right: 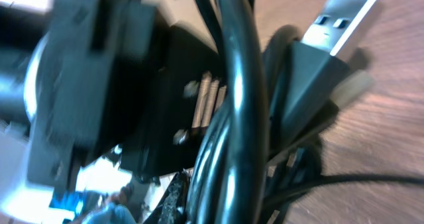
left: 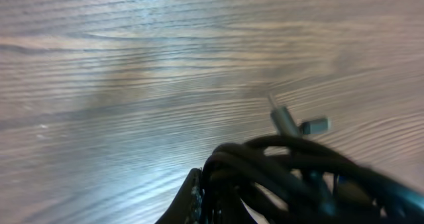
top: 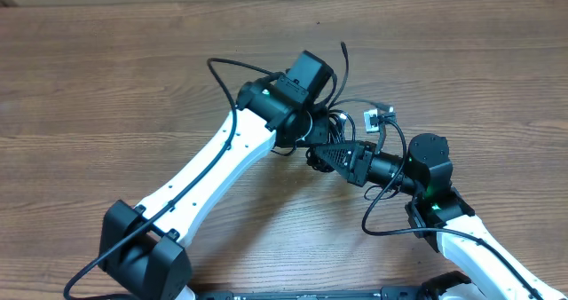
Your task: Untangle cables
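My left end effector (top: 311,138) and right end effector (top: 328,155) are both clamped on the tangled thin black cables (top: 337,115). Brown wooden desk (top: 106,78) underneath.

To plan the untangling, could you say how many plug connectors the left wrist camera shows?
2: a tilted plug above the cable bundle, a second plug right of it; others may be hidden.

No lettering can be read on anything

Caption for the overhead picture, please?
Left gripper and right gripper clamp one tangle of black cables at a wooden table.
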You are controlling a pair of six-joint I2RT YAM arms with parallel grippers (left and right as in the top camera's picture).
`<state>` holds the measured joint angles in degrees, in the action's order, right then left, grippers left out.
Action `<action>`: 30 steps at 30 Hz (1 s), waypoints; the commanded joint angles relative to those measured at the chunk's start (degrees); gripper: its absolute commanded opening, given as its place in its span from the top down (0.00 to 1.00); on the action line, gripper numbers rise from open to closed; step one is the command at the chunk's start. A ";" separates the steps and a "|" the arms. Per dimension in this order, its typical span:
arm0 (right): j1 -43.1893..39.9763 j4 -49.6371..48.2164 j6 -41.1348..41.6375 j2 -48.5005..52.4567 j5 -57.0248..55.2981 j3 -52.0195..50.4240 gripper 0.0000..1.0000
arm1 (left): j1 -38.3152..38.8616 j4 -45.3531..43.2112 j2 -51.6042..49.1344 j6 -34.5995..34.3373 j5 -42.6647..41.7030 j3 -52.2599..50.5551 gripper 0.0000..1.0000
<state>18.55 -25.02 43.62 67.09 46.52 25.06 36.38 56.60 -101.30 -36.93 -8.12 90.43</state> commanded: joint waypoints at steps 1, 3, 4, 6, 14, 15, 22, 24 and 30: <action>1.81 -1.16 -5.99 -1.38 22.71 0.87 0.96 | -5.35 -5.88 0.44 -9.81 1.95 1.16 0.96; 1.81 1.14 -8.00 -1.38 23.08 0.83 0.96 | -6.60 -8.28 0.44 -6.08 -2.73 1.16 0.96; 1.81 2.56 -8.66 -1.38 23.06 0.83 0.96 | -7.32 -9.33 0.44 -3.72 -4.66 1.18 0.96; 1.81 8.39 -12.09 -1.38 23.04 0.83 0.96 | -10.58 -11.19 0.44 2.47 -10.54 1.18 0.96; 1.79 15.37 -17.27 -1.14 17.62 0.83 0.96 | -19.39 -10.10 0.44 32.63 -47.52 1.18 0.96; 1.79 15.34 -17.03 -1.05 16.41 0.83 0.96 | -19.85 -8.96 0.44 36.28 -50.66 1.18 0.96; 1.64 15.30 -11.67 -1.05 10.47 0.83 0.86 | -20.17 -1.46 0.44 44.65 -44.19 1.16 0.96; 1.64 15.34 -11.67 -1.05 10.47 0.83 0.83 | -20.20 0.22 0.44 44.70 -40.83 1.16 0.94; 1.64 14.73 10.27 -0.79 -1.66 0.83 0.85 | -20.26 2.03 0.44 45.90 -33.68 1.16 0.83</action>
<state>20.29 -9.10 39.79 66.61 52.47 25.47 16.36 57.84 -100.99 6.11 -47.44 90.80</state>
